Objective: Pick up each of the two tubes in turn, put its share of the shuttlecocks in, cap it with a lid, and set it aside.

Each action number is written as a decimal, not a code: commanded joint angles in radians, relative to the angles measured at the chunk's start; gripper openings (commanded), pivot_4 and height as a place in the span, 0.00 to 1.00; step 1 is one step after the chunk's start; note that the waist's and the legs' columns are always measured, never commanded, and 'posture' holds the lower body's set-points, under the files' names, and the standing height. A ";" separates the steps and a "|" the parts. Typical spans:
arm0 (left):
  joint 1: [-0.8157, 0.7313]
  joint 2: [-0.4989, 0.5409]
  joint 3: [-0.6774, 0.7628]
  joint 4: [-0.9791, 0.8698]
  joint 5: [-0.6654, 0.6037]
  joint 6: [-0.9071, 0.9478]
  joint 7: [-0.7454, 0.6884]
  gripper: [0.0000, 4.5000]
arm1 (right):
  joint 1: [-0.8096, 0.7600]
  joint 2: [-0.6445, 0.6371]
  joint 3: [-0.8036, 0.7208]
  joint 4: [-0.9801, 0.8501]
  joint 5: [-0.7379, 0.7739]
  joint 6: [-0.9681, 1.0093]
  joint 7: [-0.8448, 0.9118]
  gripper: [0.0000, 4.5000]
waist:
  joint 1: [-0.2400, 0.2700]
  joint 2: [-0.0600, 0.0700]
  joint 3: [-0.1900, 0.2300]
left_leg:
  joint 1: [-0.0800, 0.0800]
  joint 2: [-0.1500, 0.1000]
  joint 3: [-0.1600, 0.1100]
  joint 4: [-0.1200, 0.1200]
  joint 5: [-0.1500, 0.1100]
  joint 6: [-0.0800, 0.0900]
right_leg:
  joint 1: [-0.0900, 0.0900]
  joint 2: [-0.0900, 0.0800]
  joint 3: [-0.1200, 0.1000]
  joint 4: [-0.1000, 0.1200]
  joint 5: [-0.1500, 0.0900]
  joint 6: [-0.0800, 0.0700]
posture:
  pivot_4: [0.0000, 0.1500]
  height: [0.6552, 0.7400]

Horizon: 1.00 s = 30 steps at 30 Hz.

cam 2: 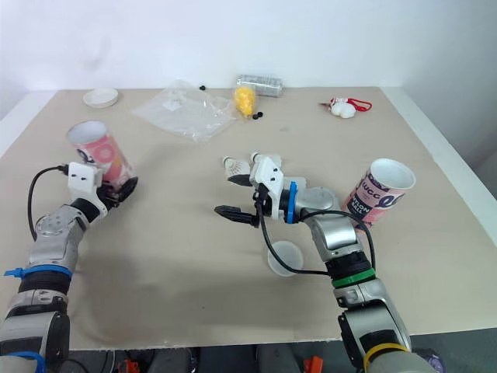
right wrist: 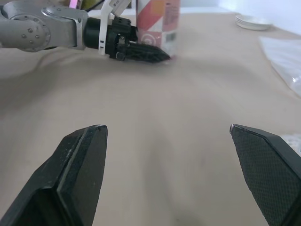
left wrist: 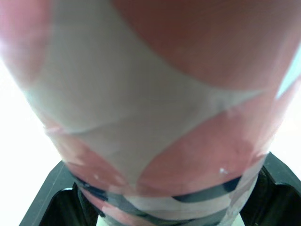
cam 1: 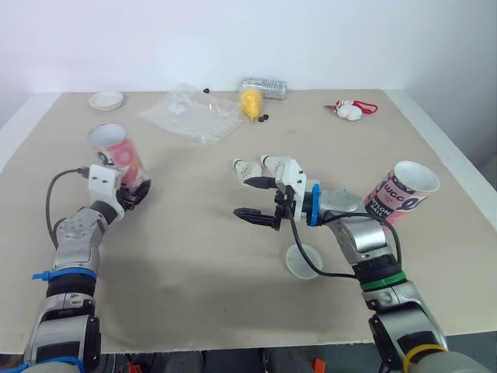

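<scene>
**Head views.** The table (cam 1: pixel 233 303) is read as a clock face, with 12 o'clock at its far edge.

- **Left side.** At 9 o'clock the left gripper (cam 1: pixel 133 194) is clamped on the lower end of a pink tube (cam 1: pixel 116 155), one black finger on each side. The tube tilts, its open mouth leaning toward 11 o'clock. Whether its base touches the table cannot be told.
- **Centre.** Just right of centre the right gripper (cam 1: pixel 250 199) hangs above the table. Its tips point toward 9 o'clock and its fingers are spread apart.
- **Shuttlecocks.** Two white shuttlecocks (cam 1: pixel 247 167) lie side by side just beyond the right gripper, on its 12 o'clock side. The right-hand one is partly hidden by the gripper's white mount.
- **Right side.** A second tube (cam 1: pixel 400 194) sits at 3 o'clock, tilted, with its open mouth leaning toward 2 o'clock, close beside the right forearm.
- **Lids.** A round white lid (cam 1: pixel 311 255) lies flat at 5 o'clock, beneath that arm's cable. A stack of lids (cam 1: pixel 106 99) rests in the far left corner, at 10 o'clock.
- **Far edge.** A plastic bag (cam 1: pixel 190 113) lies at 11 o'clock. A yellow item (cam 1: pixel 250 101) and a silver can (cam 1: pixel 264 87) are at 12 o'clock. A red-and-white item (cam 1: pixel 351 109) is at 1 o'clock.

**Left wrist view.** The pink tube's wall sits tight between the two fingers (left wrist: pixel 47 202).

**Right wrist view.** The two fingertips (right wrist: pixel 84 155) stand wide apart over bare table. The left gripper and pink tube are beyond them.
</scene>
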 commanded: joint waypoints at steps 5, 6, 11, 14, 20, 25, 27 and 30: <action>0.011 0.144 -0.218 -0.252 0.018 0.009 -0.418 0.68 | 0.123 -0.079 -0.102 -0.221 0.079 0.080 -0.045 1.00 | -0.005 0.000 0.000 | 0.000 0.000 0.000 0.000 0.000 -0.001 | 0.000 0.000 0.000 0.000 -0.001 0.000 | 1.00 1.00; 0.009 0.154 -0.239 -0.258 0.023 0.006 -0.456 0.68 | 0.135 -0.084 -0.105 -0.237 0.083 0.087 -0.051 1.00 | -0.006 0.000 0.000 | 0.000 0.000 0.000 -0.001 0.000 -0.001 | -0.001 0.001 0.000 0.000 -0.002 -0.001 | 1.00 1.00; -0.118 0.188 -0.383 -0.257 0.053 0.073 -0.697 0.68 | 0.203 -0.094 -0.138 -0.304 0.097 0.110 -0.106 1.00 | -0.001 -0.001 0.001 | 0.000 0.001 -0.001 0.000 0.000 -0.001 | -0.001 0.002 -0.001 0.001 -0.002 -0.002 | 1.00 1.00; -0.183 0.189 -0.437 -0.225 0.072 0.090 -0.790 0.68 | 0.223 -0.099 -0.139 -0.314 0.086 0.106 -0.134 1.00 | -0.002 0.000 0.001 | -0.001 0.000 -0.001 0.001 0.000 -0.001 | -0.001 0.001 0.000 0.001 -0.002 -0.001 | 1.00 1.00; -0.298 0.146 -0.520 -0.154 0.129 0.091 -0.884 0.68 | 0.275 -0.095 -0.181 -0.357 0.079 0.179 -0.266 1.00 | -0.002 0.000 0.001 | -0.003 0.000 -0.001 0.000 -0.001 0.000 | -0.003 0.002 0.000 0.001 -0.004 -0.001 | 1.00 1.00; -0.331 0.119 -0.544 -0.127 0.164 0.083 -0.897 0.68 | 0.342 -0.095 -0.232 -0.475 0.107 0.310 -0.393 1.00 | -0.002 0.000 0.001 | -0.005 0.000 -0.001 0.000 -0.002 0.001 | -0.004 0.001 0.000 0.001 -0.005 -0.001 | 1.00 1.00; -0.334 0.111 -0.541 -0.135 0.161 0.097 -0.901 0.68 | 0.353 -0.086 -0.249 -0.511 0.111 0.372 -0.455 1.00 | -0.002 0.000 0.001 | -0.005 0.000 -0.001 0.001 -0.002 0.001 | -0.004 0.001 0.000 0.001 -0.005 -0.001 | 1.00 1.00; -0.335 0.098 -0.529 -0.147 0.152 0.113 -0.902 0.68 | 0.357 -0.064 -0.269 -0.540 0.135 0.435 -0.514 1.00 | -0.002 0.000 0.001 | -0.005 0.000 -0.001 0.002 -0.002 0.001 | -0.004 0.001 0.000 0.002 -0.004 -0.001 | 1.00 1.00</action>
